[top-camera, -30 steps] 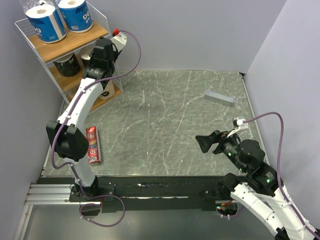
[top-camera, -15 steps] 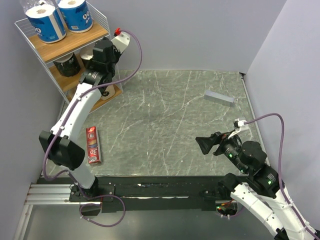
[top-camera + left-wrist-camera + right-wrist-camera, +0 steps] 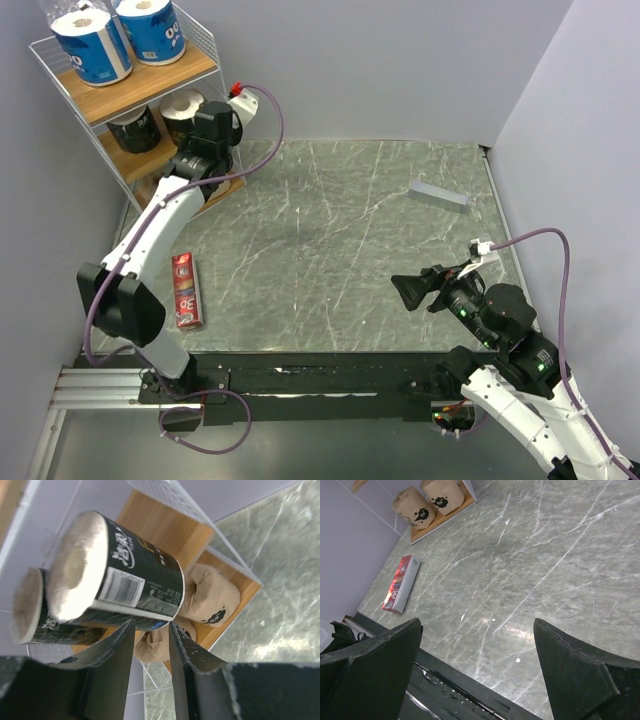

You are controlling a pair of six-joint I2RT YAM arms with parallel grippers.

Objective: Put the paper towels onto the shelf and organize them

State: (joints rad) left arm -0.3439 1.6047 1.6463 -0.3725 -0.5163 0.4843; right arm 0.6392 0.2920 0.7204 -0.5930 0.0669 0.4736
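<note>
A tall white wire rack with three light-wood boards (image 3: 150, 88) stands at the table's far left corner. Two white rolls in blue wrappers (image 3: 92, 45) stand on the top board. Two rolls in black wrappers (image 3: 135, 580) stand side by side on the middle board, and two tan-brown rolls (image 3: 415, 509) on the bottom one. All stand on end, their cores vertical. The left gripper (image 3: 151, 626) faces the nearer black roll, its fingers only narrowly parted and the roll beyond their tips. The right gripper (image 3: 477, 625) hangs over the grey marble table (image 3: 330, 230) with its fingers spread wide, well apart from the rack.

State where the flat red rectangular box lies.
Top view: the flat red rectangular box lies near the left edge of the grey table, in front of the white wire shelf.
</note>
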